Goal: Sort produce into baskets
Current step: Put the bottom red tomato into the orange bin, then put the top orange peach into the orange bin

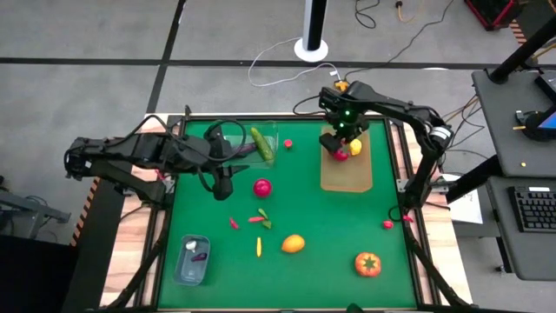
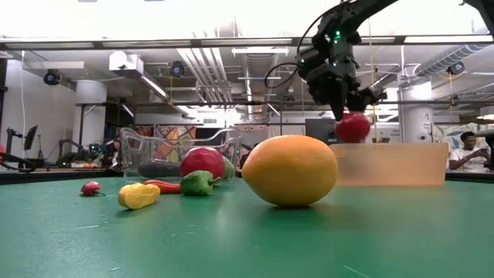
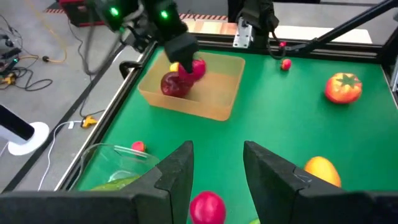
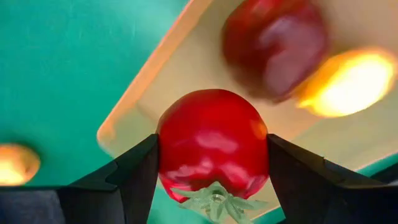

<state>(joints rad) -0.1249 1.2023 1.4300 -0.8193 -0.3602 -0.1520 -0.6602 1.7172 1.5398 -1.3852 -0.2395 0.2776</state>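
My right gripper (image 1: 340, 146) is shut on a small red round fruit with a green calyx (image 4: 211, 146), held above the tan plastic tray (image 1: 347, 174). A dark red fruit (image 4: 277, 46) and a yellow fruit (image 4: 345, 81) lie in the tray. My left gripper (image 3: 217, 168) is open and empty, high above and to one side of a red round fruit (image 1: 261, 187) on the mat. A green cucumber (image 1: 261, 143) lies in the clear tub (image 1: 236, 139). The bluish tub (image 1: 191, 259) stands at the near left. My right gripper pinches the red fruit by two opposite sides (image 4: 171, 149) between its two fingers (image 4: 134, 171). The fingers come from above, pointing down. The fruit is lifted clear above the tray (image 2: 353, 127), with its green calyx (image 4: 214, 199) turned toward the wrist.
An orange fruit (image 1: 293, 243), a tomato (image 1: 367, 263), a yellow chilli (image 1: 258, 247) and small chillies (image 1: 258, 219) lie on the green mat. Small red pieces (image 1: 388, 223) lie at the right edge. People show in the room behind the table.
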